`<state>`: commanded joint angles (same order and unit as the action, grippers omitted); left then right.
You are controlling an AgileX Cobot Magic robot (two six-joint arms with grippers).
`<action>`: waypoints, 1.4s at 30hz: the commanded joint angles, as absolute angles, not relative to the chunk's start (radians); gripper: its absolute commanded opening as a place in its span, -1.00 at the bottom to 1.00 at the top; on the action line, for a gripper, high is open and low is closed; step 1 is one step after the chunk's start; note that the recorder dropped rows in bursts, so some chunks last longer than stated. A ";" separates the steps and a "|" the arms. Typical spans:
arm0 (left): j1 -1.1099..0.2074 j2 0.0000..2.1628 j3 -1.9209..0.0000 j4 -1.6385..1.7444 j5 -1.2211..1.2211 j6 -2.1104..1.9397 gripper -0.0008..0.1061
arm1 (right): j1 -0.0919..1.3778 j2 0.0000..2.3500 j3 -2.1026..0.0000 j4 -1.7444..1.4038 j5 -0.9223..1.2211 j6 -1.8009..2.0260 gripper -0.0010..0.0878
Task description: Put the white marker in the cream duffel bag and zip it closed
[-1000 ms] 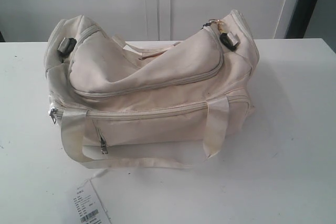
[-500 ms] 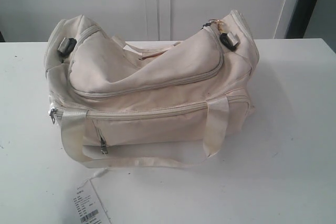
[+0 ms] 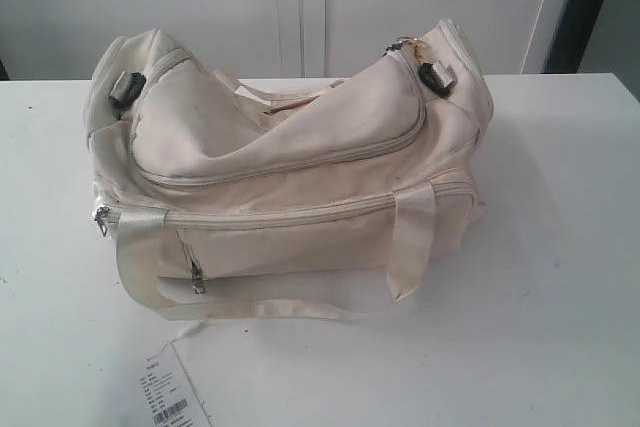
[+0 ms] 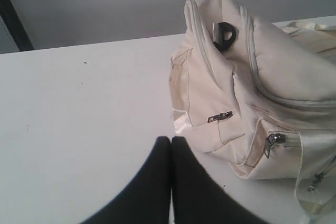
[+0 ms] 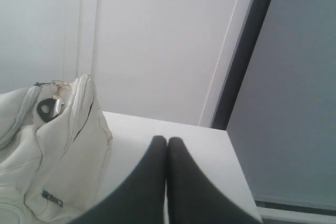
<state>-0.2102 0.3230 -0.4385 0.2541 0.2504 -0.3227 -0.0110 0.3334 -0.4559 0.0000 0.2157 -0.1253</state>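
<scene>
The cream duffel bag (image 3: 290, 162) lies on the white table (image 3: 560, 277), its top slumped inward and its zips drawn along the front and top. No white marker shows in any view. My left gripper (image 4: 171, 141) is shut with nothing between its black fingers, held over bare table a short way from the bag's end (image 4: 220, 114). My right gripper (image 5: 167, 141) is shut and empty too, off the bag's other end (image 5: 58, 145) high above the table's near right side. Neither gripper appears in the exterior view.
A white paper barcode tag (image 3: 168, 392) lies at the table's front edge, tied to the bag by a thin string. One webbing handle (image 3: 260, 309) trails on the table in front of the bag. A wall and dark door frame (image 5: 247, 51) stand behind the table.
</scene>
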 joint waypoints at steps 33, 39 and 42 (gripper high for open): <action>-0.210 0.139 -0.344 0.238 0.288 -0.338 -0.97 | -0.011 0.105 -0.345 0.008 0.188 -0.115 -0.98; -0.210 0.139 -0.340 0.187 0.290 -0.309 -0.97 | -0.011 0.105 -0.345 0.008 0.188 -0.115 -0.98; -0.210 0.139 -0.318 0.082 0.285 -0.142 -0.97 | -0.011 0.105 -0.345 0.008 0.188 -0.115 -0.98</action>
